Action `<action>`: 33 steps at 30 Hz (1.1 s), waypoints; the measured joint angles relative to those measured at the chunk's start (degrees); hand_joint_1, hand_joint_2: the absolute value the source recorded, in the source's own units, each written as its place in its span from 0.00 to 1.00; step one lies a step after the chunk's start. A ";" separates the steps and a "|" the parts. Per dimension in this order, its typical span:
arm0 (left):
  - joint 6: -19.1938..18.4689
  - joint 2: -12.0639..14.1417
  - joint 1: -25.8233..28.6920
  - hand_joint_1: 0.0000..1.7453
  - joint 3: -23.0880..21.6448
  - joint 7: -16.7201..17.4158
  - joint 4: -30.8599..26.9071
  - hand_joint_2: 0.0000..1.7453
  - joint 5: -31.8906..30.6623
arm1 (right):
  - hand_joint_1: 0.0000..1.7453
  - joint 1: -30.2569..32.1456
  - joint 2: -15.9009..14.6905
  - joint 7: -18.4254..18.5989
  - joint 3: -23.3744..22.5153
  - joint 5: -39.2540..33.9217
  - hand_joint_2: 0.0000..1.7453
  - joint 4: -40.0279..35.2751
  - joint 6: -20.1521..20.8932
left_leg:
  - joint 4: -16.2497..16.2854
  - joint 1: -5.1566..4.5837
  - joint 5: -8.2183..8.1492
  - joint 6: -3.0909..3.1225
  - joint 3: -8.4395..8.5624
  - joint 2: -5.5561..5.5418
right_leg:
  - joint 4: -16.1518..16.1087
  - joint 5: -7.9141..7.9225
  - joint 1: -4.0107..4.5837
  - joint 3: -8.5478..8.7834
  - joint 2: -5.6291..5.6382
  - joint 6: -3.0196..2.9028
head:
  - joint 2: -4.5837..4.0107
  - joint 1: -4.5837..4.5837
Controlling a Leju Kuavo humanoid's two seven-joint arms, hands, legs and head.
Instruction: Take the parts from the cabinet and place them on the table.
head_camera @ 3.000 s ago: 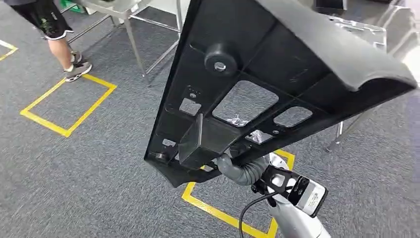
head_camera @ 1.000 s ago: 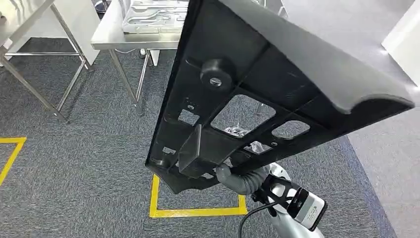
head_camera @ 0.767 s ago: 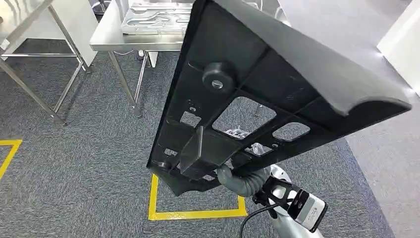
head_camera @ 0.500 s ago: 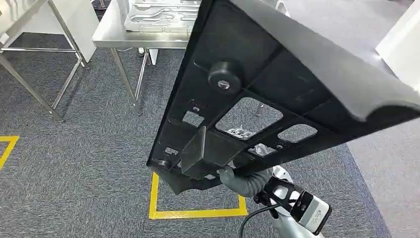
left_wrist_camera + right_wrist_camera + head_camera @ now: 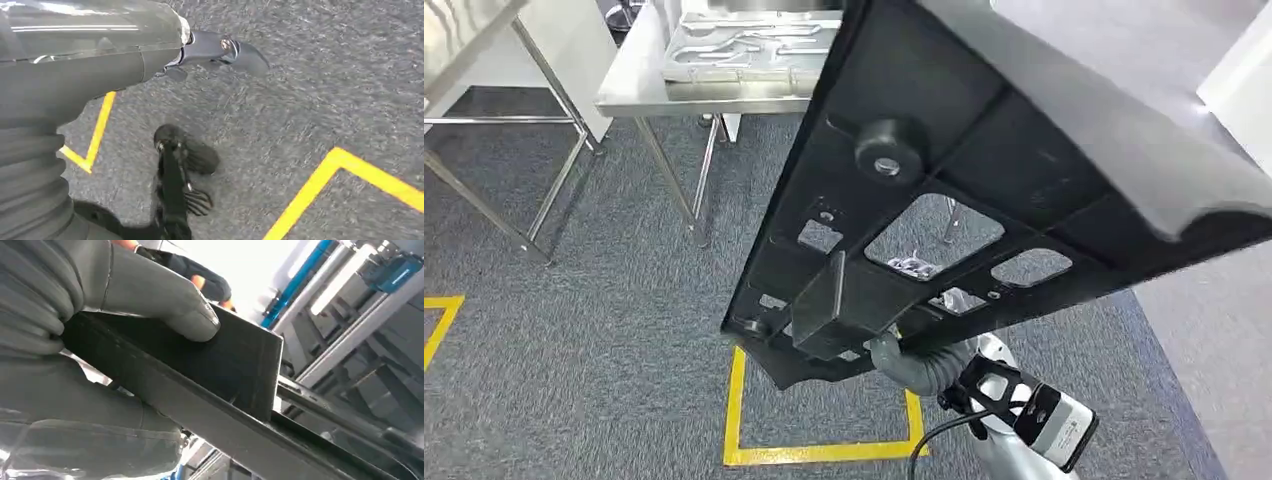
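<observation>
A large black plastic part [image 5: 984, 170], ribbed, with several cut-outs and a round boss, fills the middle and right of the head view, tilted up and away from me. My right hand [image 5: 906, 358] grips it from below at its near end. In the right wrist view my right hand [image 5: 75, 315] wraps the part's black block [image 5: 215, 370], thumb [image 5: 170, 305] pressed on its face. A steel table [image 5: 629, 92] stands ahead at the upper left, across the carpet from the part. My left hand [image 5: 100, 55] hangs over the carpet and holds nothing.
Silver pressed-metal parts [image 5: 744, 45] lie on the steel table. A second steel frame [image 5: 484, 190] stands at the far left. Yellow tape [image 5: 754, 455] marks a square on the grey carpet below the held part. A paler floor strip [image 5: 1214, 330] runs along the right.
The whole view has turned since three seconds ago: the person has left the frame and the steel table has come in. Over the last second the view has shifted slightly. My right hand still holds the part.
</observation>
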 joint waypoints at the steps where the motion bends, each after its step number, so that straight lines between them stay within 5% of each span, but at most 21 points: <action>1: 0.04 -0.02 0.23 0.00 0.00 0.02 0.00 1.00 0.00 | 1.00 0.09 0.00 0.00 0.00 -0.02 1.00 0.11 0.00 | 2.73 0.01 0.40 -0.14 -2.81 0.01 | 0.00 -0.71 0.00 0.83 0.13 0.00 | 0.00 0.00; 3: 0.13 0.00 0.52 0.00 0.00 0.02 0.00 1.00 0.00 | 1.00 0.10 0.00 0.00 0.00 -0.04 1.00 0.11 0.04 | -0.14 0.01 5.89 -0.17 -4.52 0.02 | -0.01 -2.36 -0.02 3.00 0.36 0.13 | 0.00 0.00; 5: 0.28 0.15 0.62 0.00 0.00 0.00 0.00 1.00 0.00 | 1.00 0.08 0.00 0.00 0.00 -0.11 1.00 0.11 0.04 | -10.91 0.00 14.54 0.23 -2.02 0.03 | -0.01 -4.36 -0.05 5.74 0.42 0.45 | 0.00 0.00; 7: 0.30 0.15 0.81 0.00 0.00 -0.02 0.00 1.00 0.00 | 1.00 -0.06 0.00 0.00 0.00 -0.18 1.00 0.18 0.04 | -12.40 -0.65 13.82 1.12 -1.25 -0.10 | -0.06 -5.41 0.29 5.97 0.72 1.21 | 0.00 0.02; 8: 0.39 0.20 0.66 0.00 0.00 0.04 0.00 1.00 0.00 | 1.00 0.02 0.00 -0.02 0.00 -0.24 1.00 0.11 0.07 | -13.90 -0.65 11.95 1.91 -0.54 -0.13 | -0.23 -5.46 0.13 5.67 0.72 1.51 | 0.00 0.00; 11: 0.44 0.31 0.63 0.00 0.00 -0.04 -0.02 1.00 0.00 | 1.00 -0.19 0.00 -0.04 -0.11 -0.30 1.00 0.00 0.07 | -14.79 -0.45 11.25 3.03 0.49 -0.25 | 0.86 -4.21 0.18 5.64 0.70 2.65 | 0.00 0.00; 13: 0.44 0.33 0.70 0.00 0.00 -0.13 -0.02 1.00 0.00 | 1.00 -0.25 -0.07 -0.04 -0.24 -0.52 1.00 -0.06 0.07 | -16.16 -0.27 10.70 3.64 2.40 -0.32 | 8.51 -3.42 0.02 1.17 0.52 2.77 | 0.00 0.04; 15: 0.46 0.31 0.71 0.00 0.00 -0.20 -0.02 1.00 -0.02 | 1.00 -0.18 -0.20 -0.04 -0.42 -1.16 1.00 -0.04 0.07 | -16.58 -0.25 9.85 3.69 3.79 -0.36 | 15.77 -7.20 0.00 -4.57 0.51 2.84 | 0.00 0.02; 17: 0.46 0.31 0.79 0.00 0.00 -0.24 0.00 1.00 0.00 | 1.00 -0.19 -0.44 -0.04 -0.46 -1.57 1.00 -0.04 0.07 | -16.58 -0.25 8.62 3.70 5.37 -0.48 | 17.55 -10.21 -0.05 -8.03 0.48 3.02 | 0.00 0.02; 18: 0.46 0.31 0.80 0.00 0.00 -0.37 -0.02 1.00 0.00 | 1.00 -0.20 -0.48 -0.04 -0.46 -1.75 1.00 -0.06 0.05 | -16.58 -0.25 7.88 3.64 6.43 -0.55 | 15.58 -9.14 -0.10 -8.41 0.45 3.13 | 0.00 0.02; 19: 0.46 0.31 0.77 0.00 0.00 -0.44 -0.02 1.00 0.00 | 1.00 -0.22 -0.50 -0.04 -0.48 -1.85 1.00 -0.08 -0.02 | -16.58 -0.25 7.18 3.55 7.46 -0.60 | 12.18 -6.47 -0.11 -7.95 0.39 3.20 | 0.00 0.02; 21: 0.44 0.31 0.73 0.00 0.00 -0.55 0.00 1.00 0.00 | 1.00 -0.22 -0.55 -0.04 -0.57 -1.94 1.00 -0.15 -0.07 | -16.63 -0.25 5.73 3.14 9.39 -0.60 | 3.27 2.90 -0.07 -6.27 0.10 2.67 | 0.00 0.04; 22: 0.44 0.31 0.61 0.00 0.00 -0.57 -0.02 1.00 0.00 | 1.00 -0.12 -0.63 -0.04 -0.63 -1.97 1.00 -0.13 -0.09 | -16.17 -0.41 5.10 2.85 10.10 -0.62 | 2.03 4.84 0.23 -6.57 -0.03 2.38 | 0.00 0.02; 23: 0.42 0.33 0.48 0.00 0.00 -0.59 -0.02 1.00 0.00 | 1.00 -0.25 -0.68 -0.04 -0.68 -1.96 1.00 -0.15 -0.11 | -16.48 -0.43 4.60 2.34 10.05 -0.68 | 2.02 3.72 0.51 -6.28 0.04 1.80 | 0.00 0.09; 26: 0.42 0.33 0.35 0.00 0.00 -0.63 -0.02 1.00 0.02 | 1.00 -0.48 -0.74 -0.04 -0.70 -2.05 1.00 -0.68 -0.13 | -16.08 -0.40 4.74 1.46 10.90 -0.54 | 1.47 3.69 0.58 -5.55 0.35 0.87 | 0.00 0.06; 31: 0.42 0.39 0.07 0.00 0.00 -0.63 -0.02 1.00 -0.02 | 1.00 -0.49 -0.72 -0.04 -0.72 -2.03 1.00 -1.00 -0.13 | -14.94 -0.14 3.94 1.18 10.91 -0.49 | 0.98 3.37 0.37 -4.06 0.40 0.34 | 0.00 0.04; 32: 0.39 0.42 -0.09 0.00 -0.02 -0.70 -0.02 1.00 0.00 | 1.00 -0.70 -0.74 -0.04 -0.72 -2.03 1.00 -1.07 -0.35 | -3.28 -0.09 0.12 0.63 3.84 -0.50 | 0.92 2.12 0.49 -2.80 0.31 -0.47 | 0.00 0.02; 33: 0.42 0.46 0.05 0.00 0.00 -0.70 -0.02 1.00 0.00 | 1.00 -0.49 -0.79 -0.04 -0.72 -2.05 1.00 -1.07 -0.44 | 0.34 -0.10 -1.75 0.57 1.12 -0.50 | 0.93 1.65 0.59 -2.36 0.38 -0.54 | 0.00 0.02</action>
